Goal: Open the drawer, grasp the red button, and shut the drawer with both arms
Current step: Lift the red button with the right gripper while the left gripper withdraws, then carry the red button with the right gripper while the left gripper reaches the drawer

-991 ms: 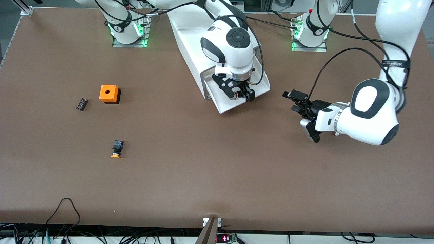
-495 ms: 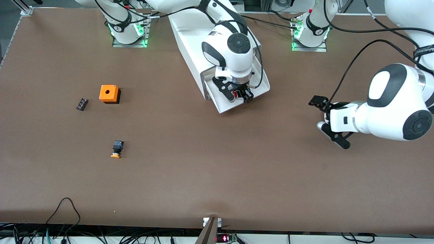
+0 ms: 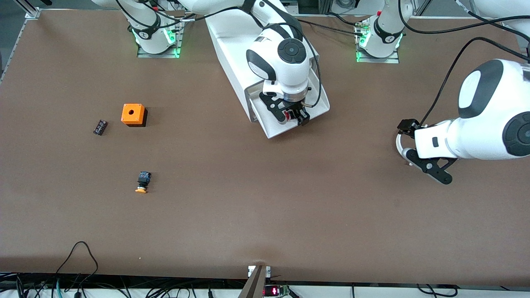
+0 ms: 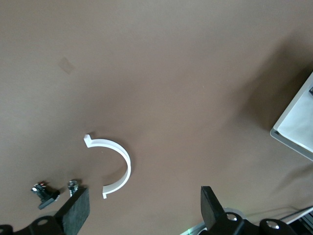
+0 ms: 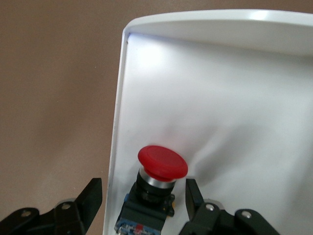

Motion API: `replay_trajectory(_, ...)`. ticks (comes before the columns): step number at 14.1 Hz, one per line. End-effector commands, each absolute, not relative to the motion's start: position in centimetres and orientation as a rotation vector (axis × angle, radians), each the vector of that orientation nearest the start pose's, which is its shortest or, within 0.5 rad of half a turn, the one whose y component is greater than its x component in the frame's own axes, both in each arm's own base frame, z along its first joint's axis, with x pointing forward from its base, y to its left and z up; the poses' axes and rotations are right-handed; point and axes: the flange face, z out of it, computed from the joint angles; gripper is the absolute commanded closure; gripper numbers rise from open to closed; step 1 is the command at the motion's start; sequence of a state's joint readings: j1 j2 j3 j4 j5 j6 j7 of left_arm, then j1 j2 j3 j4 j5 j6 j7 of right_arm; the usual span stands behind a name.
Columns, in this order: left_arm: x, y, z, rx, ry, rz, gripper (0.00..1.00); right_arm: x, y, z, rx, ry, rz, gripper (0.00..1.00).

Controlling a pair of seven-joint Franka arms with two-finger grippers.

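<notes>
reaching the right pincer (image 3: 292,116) down into the open drawer (image 3: 273,131), at about 12 o'clock from the table's (image 3: 265,215) centre. straddling the button (image 5: 162,161) with the fingers (image 5: 92,197) parted, one on each side of its black-and-blue body, a sliver of gap showing on both sides; gripping nothing yet. keeping the red cap sideways and clear of the fingertips, probably so that the closing force lands on the blocky body and not on the rounded cap. resting the button on its side on the drawer floor, close to one side wall.

hanging the left pincer (image 4: 144,215) over bare table at about 3 o'clock, toward the left arm's end, fingers spread wide and carrying nothing. still moving away, probably to stay clear of the drawer until the closing push is called for. looking down on a white curved piece (image 4: 120,161) lying flat on the table under it.

counting:
- two arms, two pincers
- one drawer, pulled out of one white cabinet (image 3: 232,45)
- one red-capped button, in the drawer
- one orange-capped button (image 3: 143,182), at about 8 o'clock on the table
- one orange box (image 3: 133,114) with a hole, at about 10 o'clock
- one small black part (image 3: 99,127), beside that box
- one white curved piece
</notes>
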State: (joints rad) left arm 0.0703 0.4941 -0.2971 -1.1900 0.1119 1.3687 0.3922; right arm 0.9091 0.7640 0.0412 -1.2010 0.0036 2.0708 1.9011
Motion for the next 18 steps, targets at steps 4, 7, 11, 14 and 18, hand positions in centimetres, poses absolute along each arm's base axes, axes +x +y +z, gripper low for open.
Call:
replay_trajectory(4,65.3,-13.2,50.7,-2.824,0.960,0.407,0.00,44.4,61.8,34.6,-2.672,1.447,0.022,0.43)
replay_trajectory(7,65.4,-12.9,50.7,-2.827,0.941,0.406,0.00,44.5,61.8,34.4,-2.672,1.444,0.017,0.43)
replay_trajectory(11,65.4,-13.0,50.7,-2.840,0.887,0.401,0.00,44.4,61.8,34.3,-2.674,1.444,0.019,0.79)
replay_trajectory(14,65.3,-13.4,50.7,-2.853,0.854,0.397,0.00,44.8,61.4,35.3,-2.681,1.434,0.013,1.00)
replay_trajectory(18,65.0,-14.5,49.9,-3.054,0.479,0.416,0.00,46.1,59.9,40.6,-2.692,1.457,0.022,1.00)
